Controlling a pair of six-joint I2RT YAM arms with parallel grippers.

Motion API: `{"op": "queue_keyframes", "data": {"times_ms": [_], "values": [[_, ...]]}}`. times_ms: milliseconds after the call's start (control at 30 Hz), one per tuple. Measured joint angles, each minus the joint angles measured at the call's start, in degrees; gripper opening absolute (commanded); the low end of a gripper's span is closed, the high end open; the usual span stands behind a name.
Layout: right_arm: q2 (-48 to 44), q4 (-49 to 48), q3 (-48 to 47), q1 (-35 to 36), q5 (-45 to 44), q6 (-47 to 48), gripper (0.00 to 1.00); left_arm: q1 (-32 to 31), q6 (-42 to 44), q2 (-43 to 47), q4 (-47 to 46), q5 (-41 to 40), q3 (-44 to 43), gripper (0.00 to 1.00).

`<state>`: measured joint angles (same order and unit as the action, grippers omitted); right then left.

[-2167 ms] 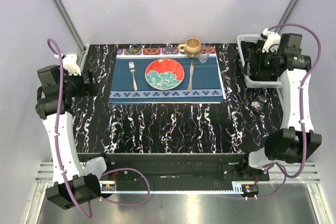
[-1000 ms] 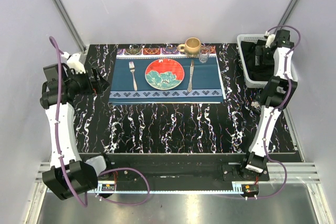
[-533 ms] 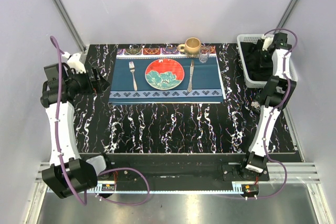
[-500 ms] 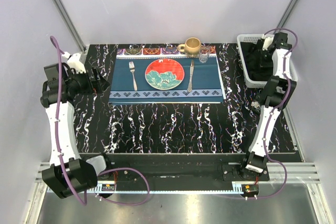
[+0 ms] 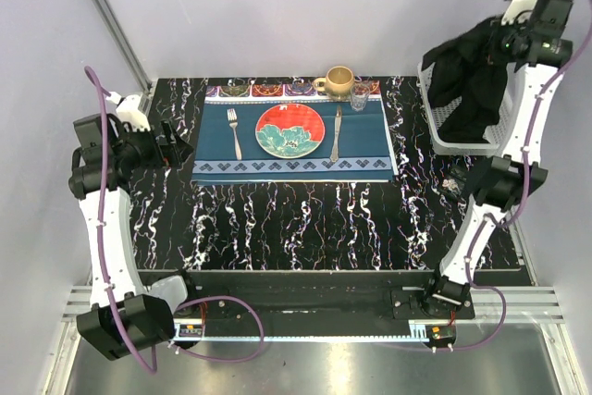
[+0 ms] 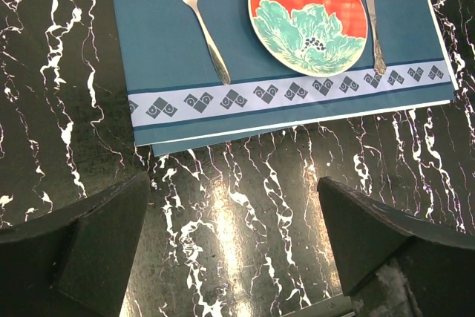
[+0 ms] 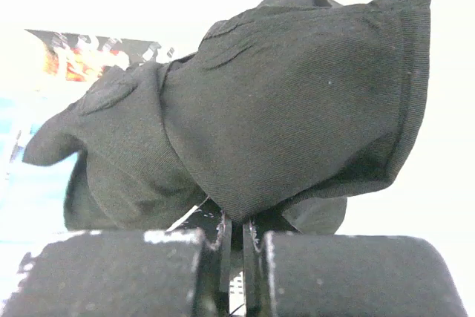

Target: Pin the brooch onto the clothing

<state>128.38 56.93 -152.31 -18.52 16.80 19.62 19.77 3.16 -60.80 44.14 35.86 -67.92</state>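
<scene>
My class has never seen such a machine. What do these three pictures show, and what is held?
Two robot arms are bolted to a table. One picture looks down from above; the others come from a camera on each wrist. On the table: a blue placemat with plate, fork and knife, a mug, a glass, a white basket. The right gripper is shut on the black clothing, which hangs over the basket. The left gripper is open and empty. The brooch lies on the table near the right arm.
</scene>
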Motion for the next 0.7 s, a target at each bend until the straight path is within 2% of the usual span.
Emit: {"op": "queue_keyframes", "data": {"times_ms": [200, 300, 700], "values": [[-11.63, 0.0, -1.25, 1.01, 6.86, -2.36, 0.0, -0.02, 0.04, 1.25, 0.33, 0.09, -0.02, 0.99], [-16.63, 0.07, -0.61, 4.61, 8.2, -2.16, 0.0, 0.0, 0.09, 1.6, 0.35, 0.2, -0.02, 0.99], [-31.71, 1.51, 2.95, 35.15, 8.37, -0.72, 0.0, 0.0, 0.68, 4.39, 1.57, 0.35, 0.07, 0.99]]}}
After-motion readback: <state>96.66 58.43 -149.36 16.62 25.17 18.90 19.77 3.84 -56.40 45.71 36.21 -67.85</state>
